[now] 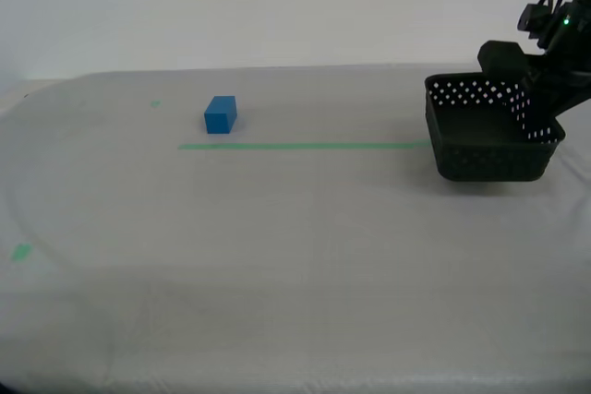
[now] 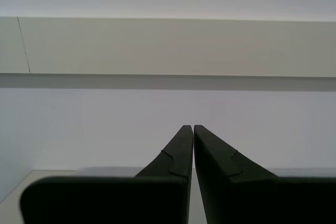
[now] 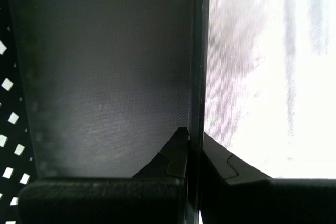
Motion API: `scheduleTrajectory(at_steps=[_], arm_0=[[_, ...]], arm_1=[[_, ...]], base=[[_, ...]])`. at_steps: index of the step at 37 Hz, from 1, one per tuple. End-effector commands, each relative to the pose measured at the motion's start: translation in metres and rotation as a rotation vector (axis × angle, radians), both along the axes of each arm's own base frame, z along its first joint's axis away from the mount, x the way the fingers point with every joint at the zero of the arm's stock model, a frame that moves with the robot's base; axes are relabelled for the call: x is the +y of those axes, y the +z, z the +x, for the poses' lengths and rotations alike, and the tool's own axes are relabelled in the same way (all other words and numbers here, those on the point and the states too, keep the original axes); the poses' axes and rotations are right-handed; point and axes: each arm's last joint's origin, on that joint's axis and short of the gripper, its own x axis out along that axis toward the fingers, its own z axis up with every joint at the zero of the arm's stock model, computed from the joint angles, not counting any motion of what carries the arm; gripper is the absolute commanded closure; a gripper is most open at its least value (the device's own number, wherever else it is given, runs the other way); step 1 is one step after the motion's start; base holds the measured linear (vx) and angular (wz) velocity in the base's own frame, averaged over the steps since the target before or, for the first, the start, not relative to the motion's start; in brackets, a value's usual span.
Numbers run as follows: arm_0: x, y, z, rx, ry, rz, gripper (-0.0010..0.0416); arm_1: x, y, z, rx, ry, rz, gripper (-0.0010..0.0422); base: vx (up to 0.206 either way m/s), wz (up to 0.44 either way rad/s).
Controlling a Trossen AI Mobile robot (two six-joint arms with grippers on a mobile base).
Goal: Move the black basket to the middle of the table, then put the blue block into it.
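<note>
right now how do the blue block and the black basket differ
The blue block is small, solid and bright blue; the black basket is far wider, hollow, with perforated walls. The block stands free toward the exterior view's left, just behind the green tape line; the basket is at that view's right, its wall clamped in my first pincer. Both are over the cloth-covered table.

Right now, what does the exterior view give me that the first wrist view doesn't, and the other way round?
Exterior view only: the blue block on the table, beside the green tape line, far toward that view's left of the black basket; the basket's full outline and perforated walls; the arm reaching down to the basket at that view's right edge.

First wrist view only: my first end effector shut on the basket wall, one finger inside the basket, the other outside over the cloth; the basket's bare floor up close.

Both: the basket, the cloth-covered table, and the arm at the basket.
</note>
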Motion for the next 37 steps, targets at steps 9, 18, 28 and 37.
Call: scheduleTrajectory(at_steps=[9, 18, 28, 37], arm_0=[[0.005, 0.055, -0.001, -0.115, 0.035, 0.099, 0.0407], [0.013, 0.087, -0.004, -0.132, 0.055, 0.117, 0.0407], [0.028, 0.111, -0.002, -0.151, 0.046, 0.143, 0.0407], [0.049, 0.12, -0.004, -0.165, 0.059, 0.175, 0.0406]], arm_1=[[0.0, 0.001, 0.0, -0.006, 0.0, 0.001, 0.0412], [0.0, 0.001, 0.0, -0.006, 0.0, 0.001, 0.0412], [0.0, 0.001, 0.0, -0.006, 0.0, 0.001, 0.0412], [0.0, 0.001, 0.0, -0.006, 0.0, 0.001, 0.0412]], base=[[0.0, 0.0], [0.0, 0.0], [0.0, 0.0], [0.0, 0.0]])
